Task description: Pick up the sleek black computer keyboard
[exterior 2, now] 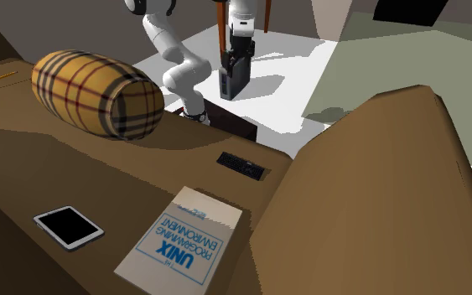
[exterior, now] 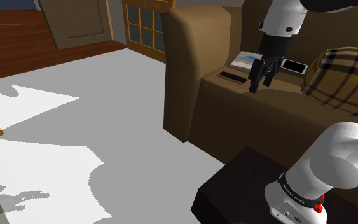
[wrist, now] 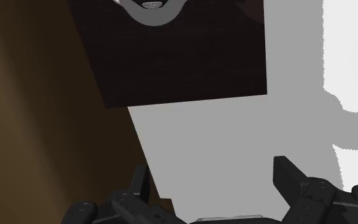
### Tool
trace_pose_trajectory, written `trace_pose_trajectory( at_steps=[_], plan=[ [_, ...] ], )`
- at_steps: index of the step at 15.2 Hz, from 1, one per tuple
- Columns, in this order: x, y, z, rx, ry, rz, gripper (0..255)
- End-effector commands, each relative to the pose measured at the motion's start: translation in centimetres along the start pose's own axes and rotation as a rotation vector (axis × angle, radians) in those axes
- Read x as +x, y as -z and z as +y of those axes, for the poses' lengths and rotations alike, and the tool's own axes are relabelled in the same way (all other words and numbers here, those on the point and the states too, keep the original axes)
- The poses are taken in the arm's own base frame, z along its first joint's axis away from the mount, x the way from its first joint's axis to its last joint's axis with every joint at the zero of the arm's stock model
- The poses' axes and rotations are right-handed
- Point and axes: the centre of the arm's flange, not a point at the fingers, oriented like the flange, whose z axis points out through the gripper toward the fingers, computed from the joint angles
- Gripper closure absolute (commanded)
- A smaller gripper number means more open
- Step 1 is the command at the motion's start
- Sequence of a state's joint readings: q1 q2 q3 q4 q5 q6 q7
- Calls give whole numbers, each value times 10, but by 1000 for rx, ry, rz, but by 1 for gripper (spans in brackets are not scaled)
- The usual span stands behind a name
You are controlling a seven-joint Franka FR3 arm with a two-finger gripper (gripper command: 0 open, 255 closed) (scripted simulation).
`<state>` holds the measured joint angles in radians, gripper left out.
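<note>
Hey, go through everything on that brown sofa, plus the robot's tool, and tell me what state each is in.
Flat black computer keyboard: lying flat on the brown sofa seat, not held.
Black two-finger tool: open, empty, off the keyboard.
White book with blue lettering: closed, cover up.
White-framed tablet: lying flat, screen dark.
Plaid cylindrical cushion: on its side.

I see a book (exterior 2: 179, 239) and tablet (exterior 2: 68, 226) on the brown sofa (exterior 2: 376, 193), with a plaid cushion (exterior 2: 95, 92) off to one side.

Home living room: brown sofa (exterior: 187, 67) (plaid cushion (exterior 2: 95, 92)), panelled door (exterior: 82, 22)
</note>
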<state>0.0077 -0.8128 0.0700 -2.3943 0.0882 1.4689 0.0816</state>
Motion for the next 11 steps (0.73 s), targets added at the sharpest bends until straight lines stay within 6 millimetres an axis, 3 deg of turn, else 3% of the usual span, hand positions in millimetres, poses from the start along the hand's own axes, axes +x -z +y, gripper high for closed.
trace_pose_trajectory(
  at_steps=[1, 11],
  plan=[
    [0, 0, 0, 0, 0, 0, 0],
    [81, -19, 101, 8, 59, 27, 0]
  ],
)
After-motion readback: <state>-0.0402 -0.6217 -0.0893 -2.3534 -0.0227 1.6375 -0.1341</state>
